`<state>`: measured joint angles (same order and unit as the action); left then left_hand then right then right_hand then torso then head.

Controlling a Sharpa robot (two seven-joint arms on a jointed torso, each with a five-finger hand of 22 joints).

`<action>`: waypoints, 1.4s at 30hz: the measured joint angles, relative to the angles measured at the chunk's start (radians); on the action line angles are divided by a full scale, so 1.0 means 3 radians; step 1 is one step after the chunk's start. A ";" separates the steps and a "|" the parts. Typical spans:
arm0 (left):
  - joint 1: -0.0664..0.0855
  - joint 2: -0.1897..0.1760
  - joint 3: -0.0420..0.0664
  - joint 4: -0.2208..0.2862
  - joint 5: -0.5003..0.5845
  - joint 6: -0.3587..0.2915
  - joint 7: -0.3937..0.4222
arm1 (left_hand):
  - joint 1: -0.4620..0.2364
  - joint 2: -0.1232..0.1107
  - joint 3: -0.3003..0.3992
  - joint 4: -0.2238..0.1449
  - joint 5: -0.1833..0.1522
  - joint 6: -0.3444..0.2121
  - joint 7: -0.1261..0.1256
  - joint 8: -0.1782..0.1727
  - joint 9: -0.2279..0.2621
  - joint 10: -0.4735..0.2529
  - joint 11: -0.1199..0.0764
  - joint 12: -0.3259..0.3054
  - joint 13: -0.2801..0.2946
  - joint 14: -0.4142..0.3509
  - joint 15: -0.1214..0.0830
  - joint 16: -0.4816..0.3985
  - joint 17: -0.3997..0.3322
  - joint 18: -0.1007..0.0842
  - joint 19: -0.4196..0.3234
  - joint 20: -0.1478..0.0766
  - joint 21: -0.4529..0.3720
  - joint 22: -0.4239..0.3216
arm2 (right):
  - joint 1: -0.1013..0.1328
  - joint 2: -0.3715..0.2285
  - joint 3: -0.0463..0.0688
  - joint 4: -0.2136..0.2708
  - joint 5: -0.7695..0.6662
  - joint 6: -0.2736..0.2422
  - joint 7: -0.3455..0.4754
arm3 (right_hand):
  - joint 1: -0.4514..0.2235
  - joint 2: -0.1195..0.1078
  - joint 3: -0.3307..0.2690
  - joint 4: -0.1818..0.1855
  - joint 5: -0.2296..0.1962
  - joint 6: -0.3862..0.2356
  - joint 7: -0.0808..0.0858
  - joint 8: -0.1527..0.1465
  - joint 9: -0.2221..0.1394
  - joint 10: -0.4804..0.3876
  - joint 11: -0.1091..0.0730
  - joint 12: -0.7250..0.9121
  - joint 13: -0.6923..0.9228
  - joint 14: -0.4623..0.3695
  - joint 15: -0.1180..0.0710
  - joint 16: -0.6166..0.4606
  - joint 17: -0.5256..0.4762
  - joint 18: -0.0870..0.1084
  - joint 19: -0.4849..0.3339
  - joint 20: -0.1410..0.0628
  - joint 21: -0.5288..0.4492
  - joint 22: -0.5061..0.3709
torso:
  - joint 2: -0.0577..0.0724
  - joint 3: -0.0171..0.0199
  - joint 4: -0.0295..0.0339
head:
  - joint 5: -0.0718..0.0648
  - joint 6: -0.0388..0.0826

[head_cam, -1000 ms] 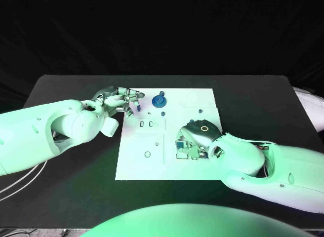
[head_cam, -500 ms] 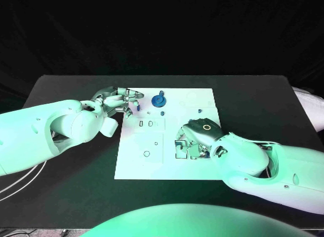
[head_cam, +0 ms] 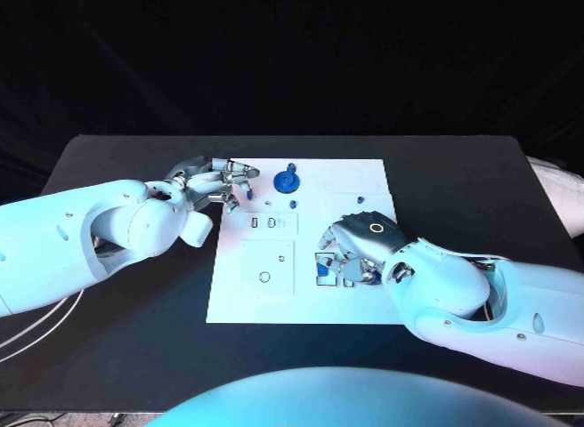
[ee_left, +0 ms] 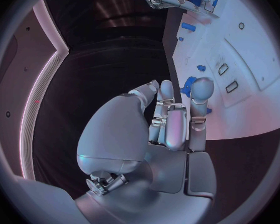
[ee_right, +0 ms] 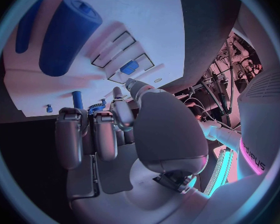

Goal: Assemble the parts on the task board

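My right robot hand (head_cam: 359, 242) hung curled over the task board (head_cam: 254, 298) near its right edge, fingers well above the recessed slots — whether it gripped a part I could not tell. Farther off, my left robot hand (head_cam: 213, 182) hovered at the board's far-left corner, fingers curled beside a small blue part (ee_left: 190, 83) — holding or not, unclear — and a round blue part (head_cam: 286, 182) stood just beyond.

Parts (head_cam: 287, 182) on task board (head_cam: 247, 298)

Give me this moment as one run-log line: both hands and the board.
left hand: at task board far-left corner, hold unclear | right hand: over board's right side, by rectangular slots | blue round part: on board's far edge
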<state>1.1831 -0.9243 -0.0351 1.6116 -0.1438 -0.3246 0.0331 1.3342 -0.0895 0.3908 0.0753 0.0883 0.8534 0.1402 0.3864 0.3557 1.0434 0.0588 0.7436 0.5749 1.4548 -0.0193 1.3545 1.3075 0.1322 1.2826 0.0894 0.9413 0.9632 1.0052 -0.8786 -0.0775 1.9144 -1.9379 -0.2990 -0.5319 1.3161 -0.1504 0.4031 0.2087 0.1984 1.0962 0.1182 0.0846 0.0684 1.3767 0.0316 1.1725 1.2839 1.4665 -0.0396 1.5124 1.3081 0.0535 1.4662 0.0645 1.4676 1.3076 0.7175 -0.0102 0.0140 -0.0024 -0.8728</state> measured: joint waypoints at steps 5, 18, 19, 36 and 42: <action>0.0000 0.0000 0.0000 0.0000 -0.0001 0.0003 -0.0002 | 0.0000 0.0000 0.0000 0.0000 0.0000 0.0000 0.0000 0.0000 0.0000 0.0000 0.0000 0.0000 0.0000 0.0000 0.0000 0.0000 0.0000 0.0000 0.0000 0.0000 -0.0014 -0.0006 | 0.0004 -0.0008 0.0000 -0.0002 0.0004 0.0002 0.0014 | 0.0015 -0.0072 0.0060 -0.0035 -0.0070 0.0000 0.0000 -0.0013 0.0000 0.0000 0.0000 0.0000 0.0000 0.0000 0.0000 0.0000 0.0000 0.0000 0.0000 0.0000 0.0000 0.0000 | 0.0001 0.0001 0.0002 | -0.0003 0.0000; 0.0000 0.0000 0.0000 -0.0004 -0.0006 0.0010 -0.0011 | 0.0000 0.0000 0.0000 0.0000 0.0000 0.0000 0.0000 0.0000 -0.0002 0.0000 0.0000 0.0000 0.0000 0.0000 0.0000 0.0000 0.0000 0.0000 0.0000 0.0000 -0.0014 -0.0006 | 0.0012 -0.0156 0.0002 0.0156 0.0025 -0.0102 0.0140 | -0.0044 -0.0270 -0.0209 -0.0190 -0.0139 -0.0022 0.0022 -0.0033 0.0000 0.0013 0.0011 0.0061 0.0055 0.0000 0.0000 0.0000 -0.0001 0.0000 0.0000 0.0000 0.0000 -0.0001 | -0.0001 0.0000 -0.0004 | -0.0010 0.0000; 0.0000 0.0000 0.0000 -0.0005 -0.0006 0.0011 -0.0012 | 0.0000 0.0000 0.0000 0.0000 0.0000 0.0000 0.0000 0.0000 -0.0002 0.0000 0.0000 0.0000 0.0001 0.0000 0.0000 0.0000 0.0000 0.0000 0.0000 0.0000 -0.0014 -0.0006 | 0.0014 -0.0166 0.0003 0.0169 0.0031 -0.0111 0.0150 | -0.0038 -0.0275 -0.0209 -0.0190 -0.0139 -0.0022 0.0022 -0.0033 0.0000 0.0013 0.0011 0.0061 0.0055 0.0000 0.0000 0.0000 -0.0001 0.0000 0.0000 0.0000 0.0000 -0.0001 | -0.0001 0.0000 -0.0004 | -0.0011 0.0000; -0.0001 0.0003 0.0000 -0.0009 -0.0011 0.0015 -0.0023 | 0.0000 0.0000 -0.0009 -0.0009 0.0000 0.0000 0.0000 0.0000 -0.0008 0.0000 0.0000 0.0000 -0.0007 -0.0012 0.0012 0.0000 -0.0001 0.0000 0.0000 0.0000 -0.0014 -0.0012 | 0.0017 -0.0124 0.0002 0.0101 0.0161 0.0021 0.0167 | -0.0039 -0.0276 -0.0231 -0.0213 -0.0139 -0.0022 0.0022 -0.0033 0.0000 0.0012 0.0011 0.0061 0.0045 0.0000 0.0000 0.0000 -0.0002 0.0000 0.0000 0.0000 0.0000 -0.0001 | 0.0000 -0.0001 0.0003 | -0.0008 0.0000; -0.0001 0.0002 0.0000 -0.0006 -0.0013 0.0015 -0.0027 | 0.0000 0.0000 -0.0009 -0.0009 0.0000 0.0000 0.0000 0.0000 -0.0008 0.0000 0.0000 0.0000 -0.0007 -0.0012 0.0012 0.0000 -0.0001 0.0000 0.0000 0.0000 -0.0014 -0.0012 | 0.0015 -0.0089 0.0002 0.0064 0.0196 0.0124 0.0152 | -0.0039 -0.0276 -0.0231 -0.0213 -0.0139 -0.0022 0.0021 -0.0033 -0.0001 0.0012 0.0011 0.0061 0.0045 0.0000 0.0000 0.0000 -0.0002 0.0000 0.0000 0.0000 0.0000 0.0002 | 0.0003 0.0000 0.0003 | -0.0003 0.0000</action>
<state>1.1829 -0.9237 -0.0352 1.6096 -0.1477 -0.3200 0.0250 1.3341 -0.0896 0.3880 0.0725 0.0883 0.8534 0.1402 0.3863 0.3532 1.0434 0.0587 0.7435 0.5728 1.4513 -0.0158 1.3545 1.3073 0.1322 1.2826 0.0894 0.9371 0.9596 1.0097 -0.9053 -0.0768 1.9336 -1.8789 -0.2618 -0.4863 1.3045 -0.2332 0.3338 0.1448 0.1568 1.0897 0.1247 0.0747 0.0680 1.3804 0.0350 1.1907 1.2975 1.4665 -0.0395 1.5124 1.3076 0.0535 1.4662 0.0646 1.4676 1.3081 0.7185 -0.0103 0.0149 -0.0034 -0.8728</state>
